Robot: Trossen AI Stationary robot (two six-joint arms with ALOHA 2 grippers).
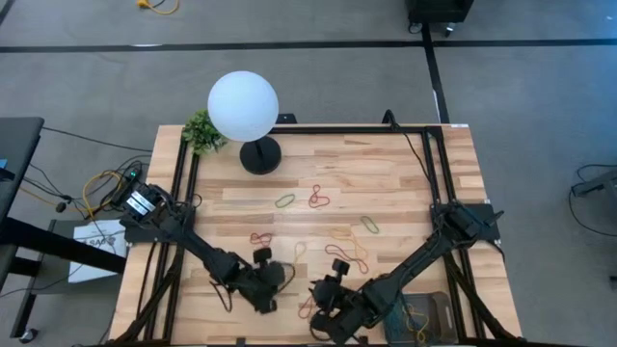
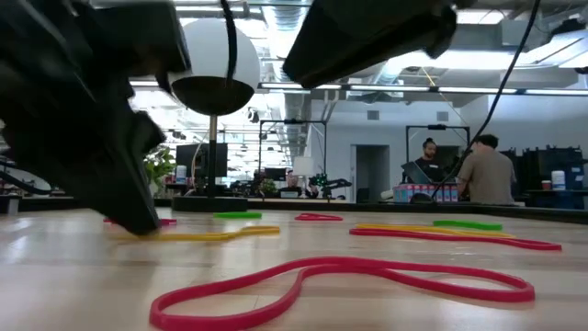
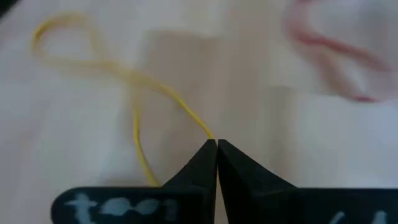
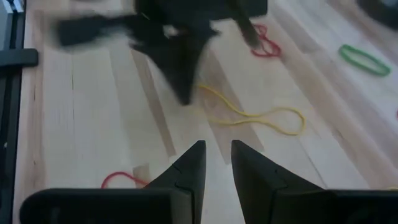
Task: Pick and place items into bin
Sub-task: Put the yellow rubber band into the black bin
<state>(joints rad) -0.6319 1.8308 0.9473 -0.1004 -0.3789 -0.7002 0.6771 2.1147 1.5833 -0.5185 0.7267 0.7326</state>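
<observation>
A yellow rubber band [image 3: 134,81], twisted into a figure-eight, lies on the wooden table near its near edge. My left gripper [image 3: 216,144] stands at one end of it with its fingers shut; the right wrist view shows this gripper [image 4: 183,93] touching the yellow band [image 4: 261,116]. My right gripper [image 4: 216,149] hovers open just to the right, above bare wood, with a red band [image 4: 121,179] beside it. More red, green and orange bands [image 1: 315,198] lie scattered mid-table. The dark mesh bin [image 1: 445,306] sits at the near right edge, partly under the right arm. My left gripper pinches the yellow band at its near end [image 3: 208,132] between the two fingertips, coming from above and pointing down at the table. The rest of the band [image 2: 216,235] lies flat and slack on the wood.
A white globe lamp [image 1: 243,106] on a black base stands at the far edge, with a small green plant [image 1: 202,130] beside it. A long red band [image 2: 340,276] lies close to the near edge. People stand in the room beyond the table.
</observation>
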